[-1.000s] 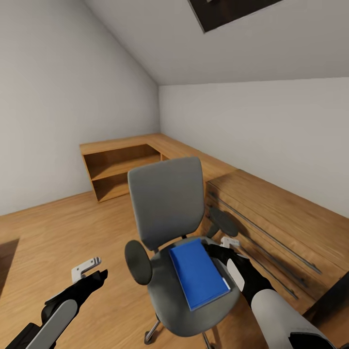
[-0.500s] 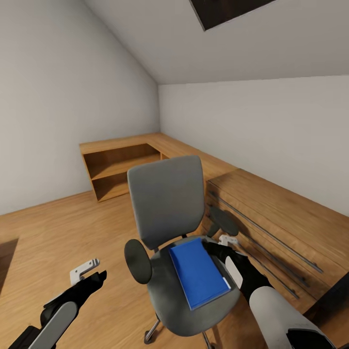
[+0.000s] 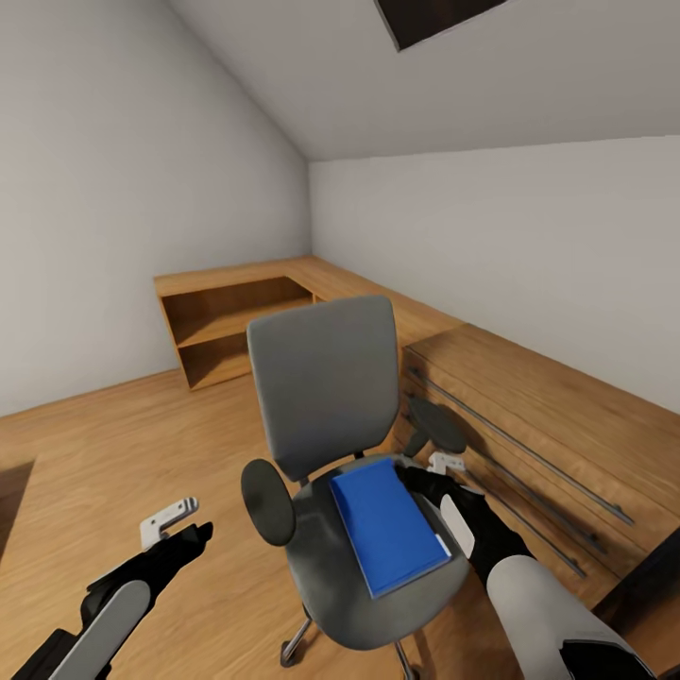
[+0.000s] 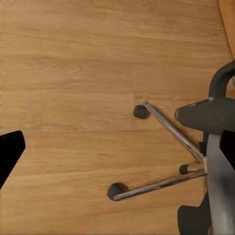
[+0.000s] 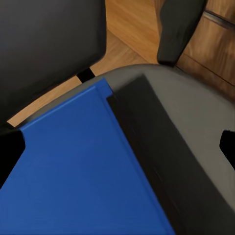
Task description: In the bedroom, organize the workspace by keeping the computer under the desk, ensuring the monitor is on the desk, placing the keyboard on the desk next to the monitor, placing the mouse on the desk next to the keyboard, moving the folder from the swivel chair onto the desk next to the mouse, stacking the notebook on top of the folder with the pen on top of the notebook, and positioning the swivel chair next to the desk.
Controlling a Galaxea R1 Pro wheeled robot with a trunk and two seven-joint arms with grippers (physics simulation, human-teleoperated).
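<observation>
The grey swivel chair (image 3: 321, 387) stands in front of me on the wood floor. The blue folder (image 3: 385, 524) lies flat on its seat. My right gripper (image 3: 416, 484) hovers at the folder's far right corner, beside the chair's right armrest (image 3: 434, 427). In the right wrist view the right gripper (image 5: 119, 147) is open, with the folder (image 5: 68, 176) edge and the grey seat (image 5: 186, 156) between its fingertips. My left gripper (image 3: 192, 535) hangs open and empty, low to the left of the chair. The left wrist view shows the chair's chrome base (image 4: 171, 137) and casters.
A light wood drawer chest (image 3: 538, 425) runs along the right wall, close behind the chair. A low wooden shelf unit (image 3: 236, 326) fills the far corner. Open wood floor (image 3: 113, 453) lies to the left. A dark edge (image 3: 661, 576) shows at the bottom right.
The view has tilted slightly. My right gripper has edged a little closer over the folder's corner. The left arm has barely moved.
</observation>
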